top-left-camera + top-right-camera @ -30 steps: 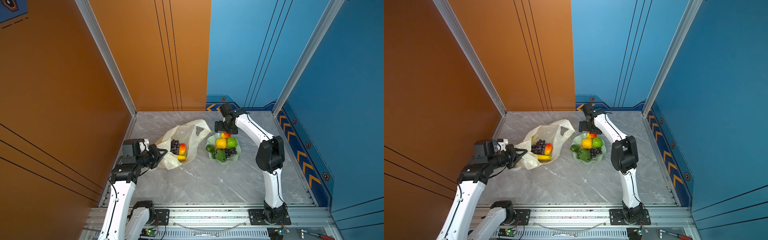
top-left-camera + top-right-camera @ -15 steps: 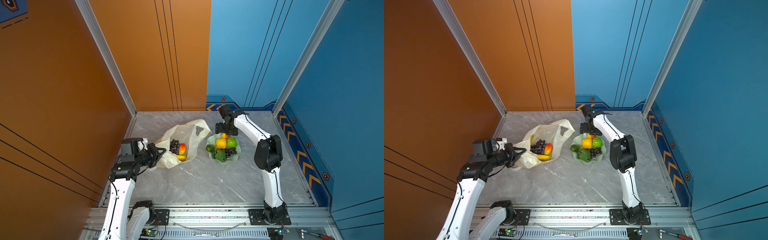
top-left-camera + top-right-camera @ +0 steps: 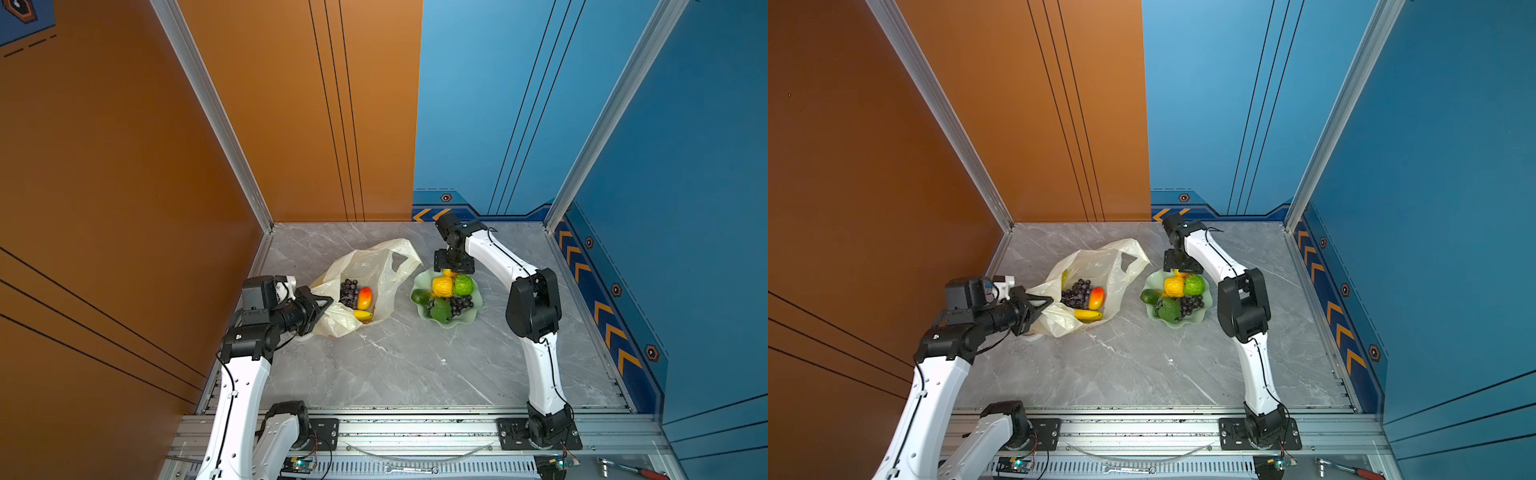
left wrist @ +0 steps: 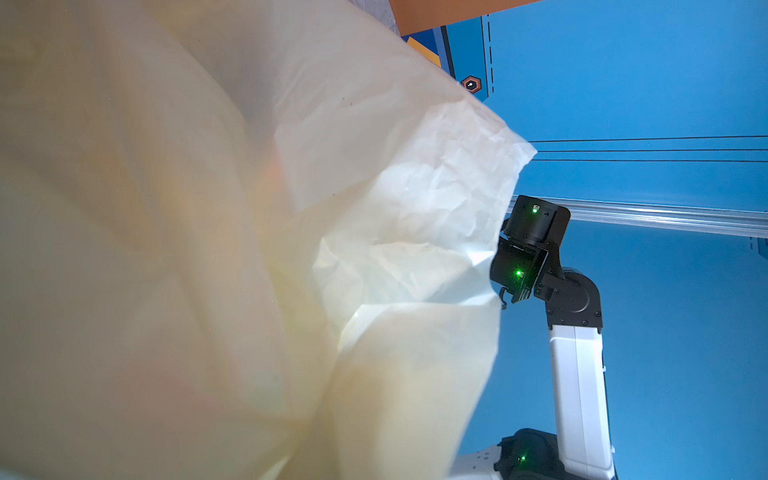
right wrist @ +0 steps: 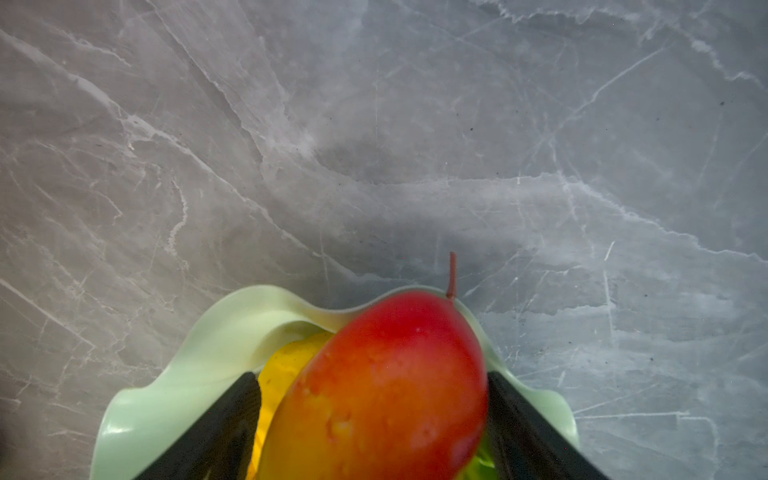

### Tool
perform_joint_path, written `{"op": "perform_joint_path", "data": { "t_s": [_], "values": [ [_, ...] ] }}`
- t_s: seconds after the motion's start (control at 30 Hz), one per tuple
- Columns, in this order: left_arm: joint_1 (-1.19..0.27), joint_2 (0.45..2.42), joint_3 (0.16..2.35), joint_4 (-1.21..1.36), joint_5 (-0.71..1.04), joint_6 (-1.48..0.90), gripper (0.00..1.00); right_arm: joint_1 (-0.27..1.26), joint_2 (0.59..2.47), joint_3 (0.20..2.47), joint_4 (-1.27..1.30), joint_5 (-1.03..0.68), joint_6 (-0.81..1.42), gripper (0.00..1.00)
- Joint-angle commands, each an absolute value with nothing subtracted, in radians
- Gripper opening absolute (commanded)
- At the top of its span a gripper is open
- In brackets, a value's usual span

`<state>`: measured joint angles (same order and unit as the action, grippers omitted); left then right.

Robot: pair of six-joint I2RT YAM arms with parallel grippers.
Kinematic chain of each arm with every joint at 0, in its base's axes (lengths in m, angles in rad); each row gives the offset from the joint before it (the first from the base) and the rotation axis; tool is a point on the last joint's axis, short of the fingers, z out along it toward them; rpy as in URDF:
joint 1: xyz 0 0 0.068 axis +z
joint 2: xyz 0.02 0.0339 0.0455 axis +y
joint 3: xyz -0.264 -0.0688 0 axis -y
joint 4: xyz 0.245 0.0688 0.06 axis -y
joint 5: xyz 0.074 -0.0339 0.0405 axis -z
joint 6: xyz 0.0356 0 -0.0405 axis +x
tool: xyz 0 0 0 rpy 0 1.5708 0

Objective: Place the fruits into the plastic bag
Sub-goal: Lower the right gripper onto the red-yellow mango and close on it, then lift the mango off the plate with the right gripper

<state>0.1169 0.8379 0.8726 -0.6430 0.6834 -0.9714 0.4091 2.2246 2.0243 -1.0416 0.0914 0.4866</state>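
Pinching the rim of the plastic bag point(image 3: 376, 266) with the left hand point(image 3: 322, 305) clamped fully shut on the film and raised off the grey surface point(image 3: 395, 361), evidently to keep the mouth gaping toward the dish point(image 3: 473, 320) (grapes point(image 3: 349, 291), 1 mango point(image 3: 365, 297) and a banana bunch point(image 3: 363, 315) already lying inside). Straddling a 2nd red-yellow mango point(image 5: 386, 386) at the dish's far edge with the right hand point(image 5: 370, 378) partly open, 1 finger point(image 5: 523, 424) against the skin and a gap beside the other, so seemingly no firm hold yet. Leaving a lemon-like fruit point(image 3: 441, 286), green ones point(image 3: 462, 284) and another grape cluster point(image 3: 459, 303) in the dish.
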Motion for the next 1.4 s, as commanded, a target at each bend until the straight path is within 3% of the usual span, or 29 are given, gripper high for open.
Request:
{"op": "perform_joint_path", "data": {
  "t_s": [0.0, 0.77, 1.37],
  "values": [
    [0.124, 0.824, 0.873, -0.63, 0.699, -0.953, 0.0, 0.411, 2.243, 2.046, -1.083, 0.14, 0.477, 0.78],
    [0.13, 0.81, 0.86, -0.63, 0.701, -0.959, 0.0, 0.437, 2.236, 2.051, -1.083, 0.163, 0.436, 0.48],
    [0.135, 0.782, 0.839, -0.63, 0.706, -0.969, 0.0, 0.47, 2.087, 1.972, -1.081, 0.157, 0.411, 0.47]
  ]
}}
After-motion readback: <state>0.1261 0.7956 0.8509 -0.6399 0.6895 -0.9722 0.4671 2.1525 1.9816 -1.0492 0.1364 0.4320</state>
